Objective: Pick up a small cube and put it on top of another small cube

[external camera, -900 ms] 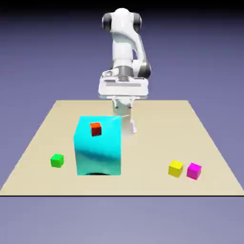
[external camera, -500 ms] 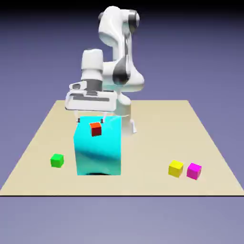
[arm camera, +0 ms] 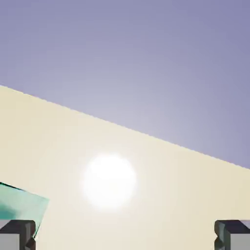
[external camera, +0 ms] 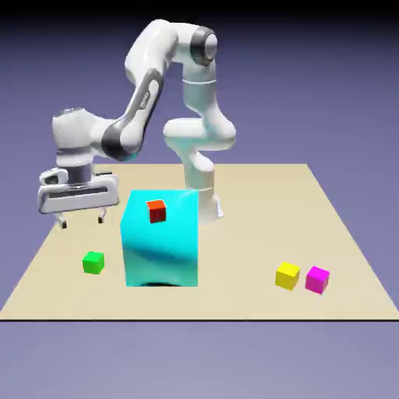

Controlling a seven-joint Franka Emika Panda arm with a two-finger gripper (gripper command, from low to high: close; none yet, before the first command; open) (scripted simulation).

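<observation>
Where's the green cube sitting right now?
In the exterior view the green cube sits on the table near its left edge, just left of the big cyan block, below the open gripper; the hand view misses it.

No readable txt, labels, brands or nos. in either view. Small dark mark on the arm (external camera: 145, 97) in exterior view, too small to read. Cubes w/ plain faces, no signs.

Light: bright and even, rendered, both views sharp.
Glare: a round white hotspot on the counter (arm camera: 58, 146) in the hand view.
Shadows: only a small dark patch under the cyan block (external camera: 160, 248).
Backdrop: darkens toward the exterior view's top edge.
</observation>
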